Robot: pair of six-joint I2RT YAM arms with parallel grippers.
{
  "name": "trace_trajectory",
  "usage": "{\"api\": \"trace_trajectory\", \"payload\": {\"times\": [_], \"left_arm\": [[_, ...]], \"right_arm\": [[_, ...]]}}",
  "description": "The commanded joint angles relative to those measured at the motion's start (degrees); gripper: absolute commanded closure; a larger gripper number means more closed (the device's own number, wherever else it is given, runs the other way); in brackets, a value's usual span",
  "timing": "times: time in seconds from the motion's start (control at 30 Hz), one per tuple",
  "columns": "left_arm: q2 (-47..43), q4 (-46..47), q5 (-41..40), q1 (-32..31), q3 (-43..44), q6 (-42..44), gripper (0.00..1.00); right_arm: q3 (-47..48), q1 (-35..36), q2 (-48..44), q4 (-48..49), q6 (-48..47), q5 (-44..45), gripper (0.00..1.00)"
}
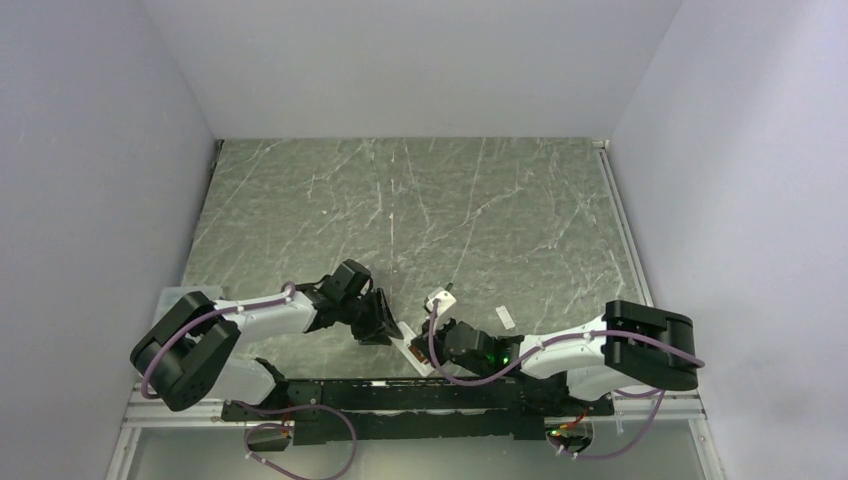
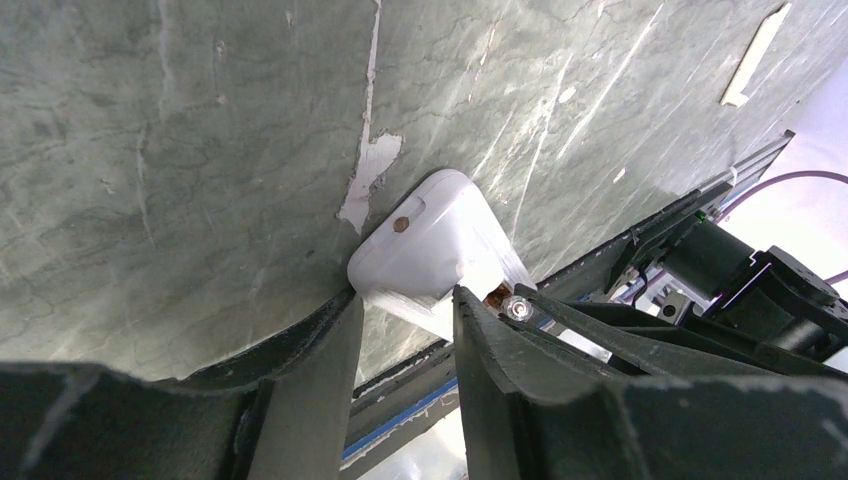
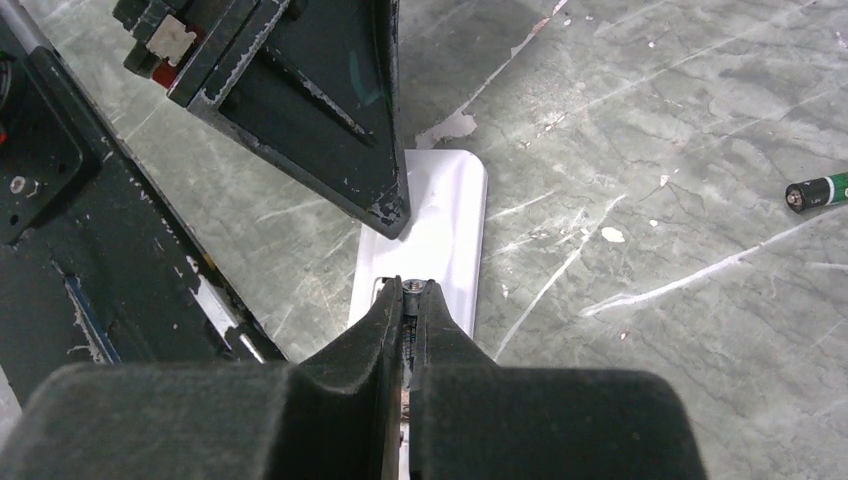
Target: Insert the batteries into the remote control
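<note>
The white remote control (image 3: 440,225) lies back up on the marble table near the front rail; it also shows in the top view (image 1: 410,347). My left gripper (image 2: 405,298) is part open at its rounded end (image 2: 430,240). My right gripper (image 3: 411,292) is shut on a dark battery, whose metal tip (image 3: 412,285) pokes out over the remote's open compartment. That tip also shows in the left wrist view (image 2: 516,309). A second battery (image 3: 818,192) lies loose on the table to the right.
A thin white strip (image 1: 505,317), perhaps the battery cover, lies on the table right of the remote; it also shows in the left wrist view (image 2: 755,55). The black front rail (image 1: 400,395) runs close to both grippers. My left finger (image 3: 370,170) stands close above the remote.
</note>
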Motion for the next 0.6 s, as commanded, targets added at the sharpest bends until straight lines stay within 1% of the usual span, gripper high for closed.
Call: {"api": "trace_trajectory", "payload": {"times": [0.0,0.13,0.37,0.57], "left_arm": [[1.6,-0.17,-2.03,0.06,-0.21,1.27,0.55],[2.37,0.48,-1.82,0.08,0.0,1.29,0.57],[3.72,1.45,-1.47,0.11,0.41,1.63,0.67],[4.84,1.97,-1.2,0.01,0.79,1.84,0.73]], "right_arm": [[0.58,0.45,-2.09,-1.85,-2.23,1.61,1.0],[1.6,0.48,-2.95,-4.52,-3.33,1.69,1.0],[2.65,0.55,-3.05,-7.47,-3.71,1.11,1.0],[2.9,0.72,-2.9,-9.46,-2.2,0.55,1.0]]}}
